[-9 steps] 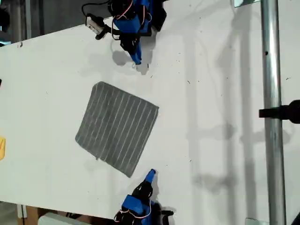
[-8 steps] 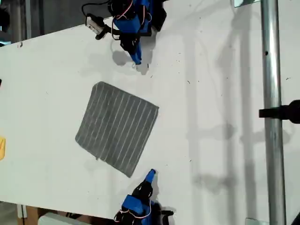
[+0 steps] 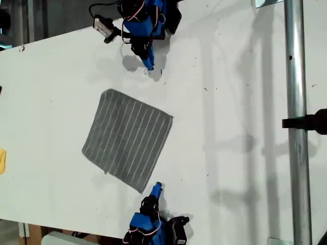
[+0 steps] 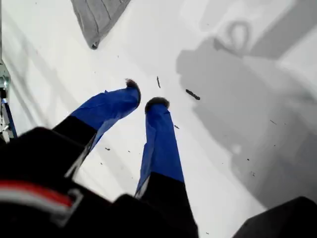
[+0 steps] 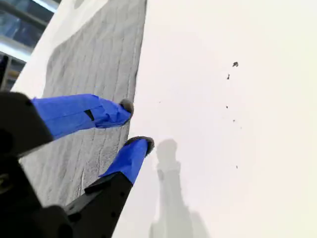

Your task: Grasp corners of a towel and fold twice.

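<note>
The dark grey striped towel [image 3: 127,138] lies flat on the white table [image 3: 230,76], turned like a diamond. My first gripper [image 3: 149,65] hangs near the table's far edge, apart from the towel's upper corner [image 3: 108,91]. In the first wrist view only that corner of the towel [image 4: 99,17] shows, and my first gripper [image 4: 143,95] has its tips almost touching and holds nothing. My second gripper [image 3: 157,187] sits just beside the towel's lower corner [image 3: 141,191]. In the second wrist view it [image 5: 136,125] is open, straddling the edge of the towel [image 5: 94,64].
A small yellow object [image 3: 2,161] lies at the exterior view's left edge. A metal pole [image 3: 296,153] with a black clamp [image 3: 309,122] crosses the exterior view's right side. Small dark specks [image 4: 193,94] mark the table near my first gripper.
My second arm has shifted towards the exterior view's left, bringing its gripper closer to the towel's lower corner. My first arm and the towel have not moved.
</note>
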Robot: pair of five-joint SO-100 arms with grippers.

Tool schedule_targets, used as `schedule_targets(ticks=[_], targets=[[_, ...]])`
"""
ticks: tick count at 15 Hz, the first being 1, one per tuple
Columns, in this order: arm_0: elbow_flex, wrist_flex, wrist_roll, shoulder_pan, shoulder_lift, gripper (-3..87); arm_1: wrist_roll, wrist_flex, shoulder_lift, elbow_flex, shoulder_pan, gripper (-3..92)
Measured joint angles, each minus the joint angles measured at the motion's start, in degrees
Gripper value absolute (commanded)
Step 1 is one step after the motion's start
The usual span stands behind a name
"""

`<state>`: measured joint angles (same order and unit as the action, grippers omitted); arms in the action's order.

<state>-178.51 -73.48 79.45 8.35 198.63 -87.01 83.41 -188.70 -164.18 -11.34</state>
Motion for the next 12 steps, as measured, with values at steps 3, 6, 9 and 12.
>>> schedule_targets(ticks=[3, 6, 9, 12], targets=[[0.0, 0.0, 0.2, 2.0, 0.0, -2.6, 0.0, 0.0, 0.0, 0.0, 0.0, 8.3], [0.0, 0.0, -0.7, 1.9, 0.0, -2.6, 0.0, 0.0, 0.0, 0.0, 0.0, 8.3], [0.0, 0.0, 0.3, 1.8, 0.0, -2.6, 0.0, 0.0, 0.0, 0.0, 0.0, 8.3], [0.0, 3.0, 2.7, -0.2, 0.0, -2.6, 0.0, 0.0, 0.0, 0.0, -4.0, 8.3]])
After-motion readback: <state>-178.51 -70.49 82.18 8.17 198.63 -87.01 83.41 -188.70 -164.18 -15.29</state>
